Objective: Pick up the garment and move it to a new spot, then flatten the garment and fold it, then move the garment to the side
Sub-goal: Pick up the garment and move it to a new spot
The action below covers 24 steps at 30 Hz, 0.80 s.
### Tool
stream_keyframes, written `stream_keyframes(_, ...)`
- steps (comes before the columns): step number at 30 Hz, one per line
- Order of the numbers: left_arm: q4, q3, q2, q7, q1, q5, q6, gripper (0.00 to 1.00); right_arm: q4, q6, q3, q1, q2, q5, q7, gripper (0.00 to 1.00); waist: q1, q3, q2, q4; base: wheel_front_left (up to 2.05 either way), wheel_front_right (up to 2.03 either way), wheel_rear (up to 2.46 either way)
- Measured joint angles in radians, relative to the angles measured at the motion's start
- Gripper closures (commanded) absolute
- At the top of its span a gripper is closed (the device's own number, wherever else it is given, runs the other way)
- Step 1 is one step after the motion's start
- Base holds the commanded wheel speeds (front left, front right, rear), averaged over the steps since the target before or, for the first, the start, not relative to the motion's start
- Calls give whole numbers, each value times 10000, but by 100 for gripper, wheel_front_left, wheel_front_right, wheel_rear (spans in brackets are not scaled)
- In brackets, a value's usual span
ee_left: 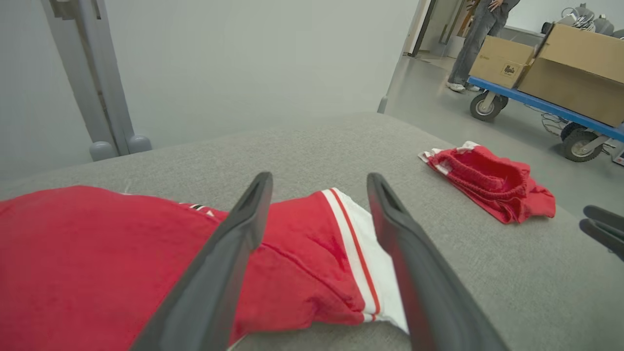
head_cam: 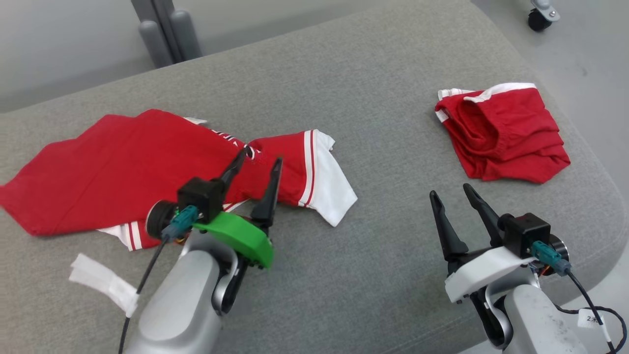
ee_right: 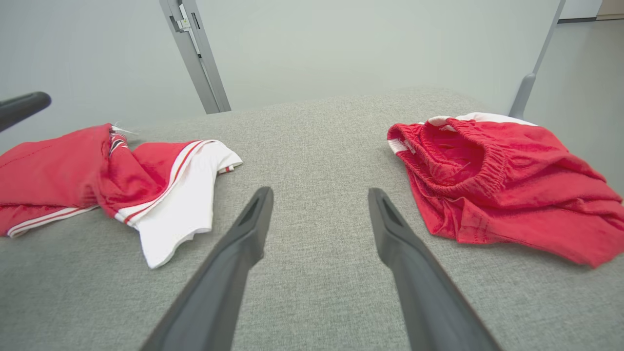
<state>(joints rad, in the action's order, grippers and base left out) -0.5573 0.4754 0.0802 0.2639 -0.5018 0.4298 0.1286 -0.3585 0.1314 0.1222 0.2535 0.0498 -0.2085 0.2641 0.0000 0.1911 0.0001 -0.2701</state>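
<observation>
**A:** Where does the red shirt (head_cam: 123, 167) lie from the left gripper (head_cam: 260, 157)?

**B:** Right under it and off to the left. In the head view the shirt fills the middle left of the grey cushion (head_cam: 373, 98). Its long axis runs left to right and ends at the white sleeve (head_cam: 329, 191) near centre frame. The left gripper's fingers stand wide apart with nothing between them, over the red cloth just left of that sleeve. I can't tell whether the tips touch the fabric.

**A:** And the right gripper (head_cam: 450, 191)?

**B:** It's at the lower right, jaws spread and empty, over bare cushion. It is well apart from the shirt, and the red shorts (head_cam: 506, 137) at the upper right are about as close to it as the sleeve is. So the left arm is clearly the nearer one. My guess is that any flattening starts from that sleeve end.

**A:** Any writing?

**B:** Very little. There are dark and white marks near the shirt's collar, too crumpled to read. A small tag (head_cam: 588, 318) hangs on the right arm's cable, and its characters are too small to be sure of. In the left wrist view, upper right, a cardboard box (ee_left: 502, 68) on a blue cart (ee_left: 546, 105) carries a dark logo I can't make out, and a person (ee_left: 475, 39) stands behind it. A white strip (head_cam: 103, 282) at the lower left looks blank.
</observation>
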Motion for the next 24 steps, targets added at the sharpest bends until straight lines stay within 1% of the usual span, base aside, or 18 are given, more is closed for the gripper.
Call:
stream_keyframes(2, 61, -537, 54, 0, 307, -144, -65, 0, -13, 0, -86, -38, -4, 79, 0, 0, 0, -69, 0, 161, 0, 0, 0)
stream_keyframes(6, 410, -1532, 196, 0, 1152, -761, -240, 0, -117, 0, -244, -153, -4, 161, 0, 0, 0, -238, 0, 540, 0, 0, 0)
stream_keyframes(16, 1335, -3670, 182, 0, 3562, -1969, -305, 0, -408, 0, -493, -766, -6, 276, 0, 0, 0, -969, 0, 1351, 0, 0, 0)
stream_keyframes(20, 1753, -4307, 8, 0, 4524, -2385, -314, 0, -510, 0, -437, -979, -8, 297, 0, 0, 0, -1284, 0, 1582, 0, 0, 0)
stream_keyframes(24, 1908, -4688, -128, 0, 5219, -2591, -311, 0, -700, 0, -345, -1252, -8, 341, 0, 0, 0, -1520, 0, 1738, 0, 0, 0)
